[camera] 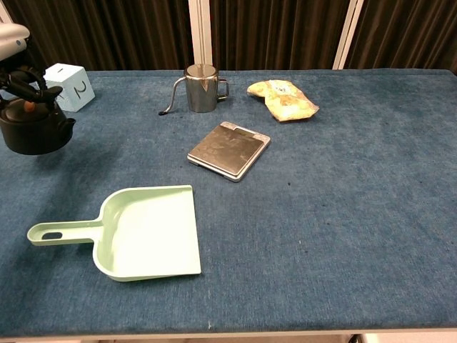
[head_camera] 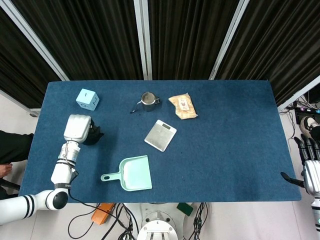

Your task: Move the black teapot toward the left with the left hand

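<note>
The black teapot (camera: 32,133) with an orange-brown lid knob is at the left side of the blue table (head_camera: 225,150). My left hand (head_camera: 77,129) is over it and grips its top handle; dark fingers (camera: 28,77) wrap the handle in the chest view. In the head view only the teapot's right part (head_camera: 94,135) shows past the hand. Whether the teapot touches the cloth I cannot tell. My right hand (head_camera: 311,167) hangs off the table's right edge, fingers apart, holding nothing.
A light blue cube (camera: 69,87) stands just behind the teapot. A mint dustpan (camera: 136,232) lies in front, a steel pitcher (camera: 201,88), a flat scale (camera: 229,150) and a snack bag (camera: 283,99) to the right. The table's left edge is close.
</note>
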You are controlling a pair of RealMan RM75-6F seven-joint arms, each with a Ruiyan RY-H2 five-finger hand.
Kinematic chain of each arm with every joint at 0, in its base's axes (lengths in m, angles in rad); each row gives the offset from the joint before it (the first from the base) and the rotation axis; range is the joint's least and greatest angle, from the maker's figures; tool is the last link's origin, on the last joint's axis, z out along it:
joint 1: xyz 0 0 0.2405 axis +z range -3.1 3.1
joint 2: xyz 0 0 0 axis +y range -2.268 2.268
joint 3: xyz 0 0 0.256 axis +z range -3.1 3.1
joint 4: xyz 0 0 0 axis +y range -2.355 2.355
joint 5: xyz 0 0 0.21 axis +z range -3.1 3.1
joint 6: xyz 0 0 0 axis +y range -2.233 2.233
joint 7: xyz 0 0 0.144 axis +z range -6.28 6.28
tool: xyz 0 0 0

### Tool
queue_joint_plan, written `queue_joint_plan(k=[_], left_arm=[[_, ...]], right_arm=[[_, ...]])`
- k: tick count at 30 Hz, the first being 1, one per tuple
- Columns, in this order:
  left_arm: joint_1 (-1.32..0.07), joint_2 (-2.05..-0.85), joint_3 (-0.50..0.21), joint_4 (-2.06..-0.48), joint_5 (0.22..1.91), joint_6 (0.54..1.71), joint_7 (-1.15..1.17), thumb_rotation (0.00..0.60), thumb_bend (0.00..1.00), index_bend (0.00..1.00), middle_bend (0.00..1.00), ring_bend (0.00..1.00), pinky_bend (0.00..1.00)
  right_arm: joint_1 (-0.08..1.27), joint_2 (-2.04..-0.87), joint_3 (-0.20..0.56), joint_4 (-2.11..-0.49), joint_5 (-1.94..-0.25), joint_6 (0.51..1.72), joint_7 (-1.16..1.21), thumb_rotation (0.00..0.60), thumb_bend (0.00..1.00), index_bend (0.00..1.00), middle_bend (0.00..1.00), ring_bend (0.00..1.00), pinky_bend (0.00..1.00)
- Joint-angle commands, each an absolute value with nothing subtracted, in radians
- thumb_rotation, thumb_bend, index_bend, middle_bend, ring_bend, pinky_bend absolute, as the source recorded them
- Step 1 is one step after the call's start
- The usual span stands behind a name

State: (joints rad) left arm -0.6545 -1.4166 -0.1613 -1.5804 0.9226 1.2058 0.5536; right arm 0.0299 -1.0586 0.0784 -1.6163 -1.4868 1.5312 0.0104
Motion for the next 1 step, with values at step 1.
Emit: queue_joint_plan(k=[1], left_arm=[[-0.653, -1.42, -0.164, -1.575, 0.922, 1.208, 0.561, 0.462, 0.4, 1.0, 1.0, 1.0, 0.62]], right_arm=[[0.03, -1.059, 0.079, -1.615, -1.485, 1.53, 0.009, 0.6, 0.0, 0.0, 0.0, 0.0, 0.0]])
